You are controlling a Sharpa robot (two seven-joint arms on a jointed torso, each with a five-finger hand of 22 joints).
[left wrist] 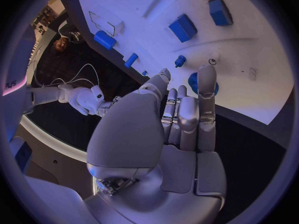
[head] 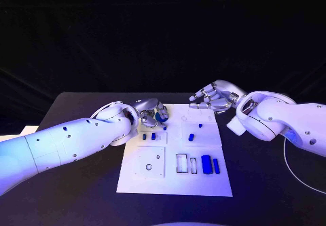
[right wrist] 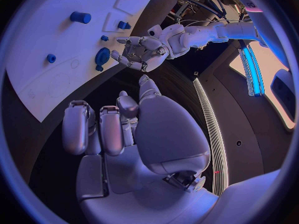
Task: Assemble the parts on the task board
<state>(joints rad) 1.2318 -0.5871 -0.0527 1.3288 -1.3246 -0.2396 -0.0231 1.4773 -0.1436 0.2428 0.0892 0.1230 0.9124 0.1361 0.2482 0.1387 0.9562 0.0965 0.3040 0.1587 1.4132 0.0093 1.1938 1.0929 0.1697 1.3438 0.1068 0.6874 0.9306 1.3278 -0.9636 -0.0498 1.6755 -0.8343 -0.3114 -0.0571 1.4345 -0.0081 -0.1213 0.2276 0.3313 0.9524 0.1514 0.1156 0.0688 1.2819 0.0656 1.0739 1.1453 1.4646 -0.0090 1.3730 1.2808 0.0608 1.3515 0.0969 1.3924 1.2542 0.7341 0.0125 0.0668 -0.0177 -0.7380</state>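
The white task board (head: 175, 181) lies in the middle of the black table. My left hand (head: 152, 113) hangs over its far left corner, fingers stretched toward a round blue disc (left wrist: 194, 87) on the board; one fingertip (left wrist: 207, 74) is right above or on the disc, and nothing is gripped. From the right wrist, the disc (right wrist: 101, 57) lies beside the left hand (right wrist: 142, 51). My right hand (head: 213, 99) hovers past the board's far right edge, fingers loosely bent and empty. Small blue pegs (head: 191, 137) and two blue blocks (head: 206, 165) sit on the board.
A square white plate with holes (head: 150, 162) and two white inserts (head: 182, 163) lie on the near half of the board. A thin cable (head: 293, 174) curves over the table at the right. Black table (head: 75, 108) surrounds the board.
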